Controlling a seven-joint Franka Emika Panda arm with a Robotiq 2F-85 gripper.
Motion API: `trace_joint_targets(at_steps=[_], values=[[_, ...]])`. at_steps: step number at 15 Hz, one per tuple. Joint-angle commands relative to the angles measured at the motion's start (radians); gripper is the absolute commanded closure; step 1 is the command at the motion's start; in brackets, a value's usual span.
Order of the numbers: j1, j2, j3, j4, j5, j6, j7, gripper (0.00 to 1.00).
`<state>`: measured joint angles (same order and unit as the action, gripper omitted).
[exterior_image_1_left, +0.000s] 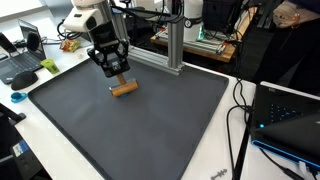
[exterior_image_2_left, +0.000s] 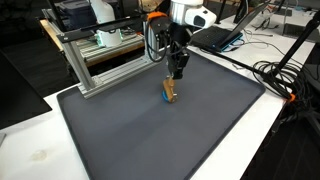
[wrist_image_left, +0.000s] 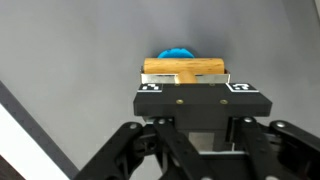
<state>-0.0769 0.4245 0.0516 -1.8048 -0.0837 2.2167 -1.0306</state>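
The black two-fingered pincer (exterior_image_1_left: 116, 74) points straight down at the dark grey rubber mat (exterior_image_1_left: 150, 125) that covers the white tabletop (exterior_image_1_left: 215, 165). Right at its tips is the small tan wooden roller with a separate blue piece by it. In an exterior view the roller sits at about 5 o'clock from the pincer's tips. It is over the mat or resting on it, and the pictures do not settle which.

The roller is in the mat's 11 o'clock region, near the silver aluminium frame (exterior_image_1_left: 176, 55) but apart from it.

In the wrist view the wooden roller (wrist_image_left: 185, 68) runs crosswise at 12 o'clock. The blue piece (wrist_image_left: 178, 53) peeks out beyond it, and a black plate with white square markers (wrist_image_left: 195, 97) is just in front. The plate hides the finger pads, but the fingers are clamped on the wood.

I judge the step in hand to be holding the roller, after the grasp; whether it has been lifted I cannot tell. The next move calls for keeping hold of the narrow wood. Any sideways knock could twist the roller.
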Motion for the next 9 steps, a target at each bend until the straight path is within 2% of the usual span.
trace_joint_targets(at_steps=[1, 5, 9], values=[[-0.015, -0.001, 0.022, -0.049, 0.027, 0.032, -0.041, 0.77], [-0.026, -0.006, 0.028, -0.053, 0.048, 0.036, -0.08, 0.77], [-0.02, -0.002, 0.003, -0.054, 0.009, 0.027, -0.055, 0.77]])
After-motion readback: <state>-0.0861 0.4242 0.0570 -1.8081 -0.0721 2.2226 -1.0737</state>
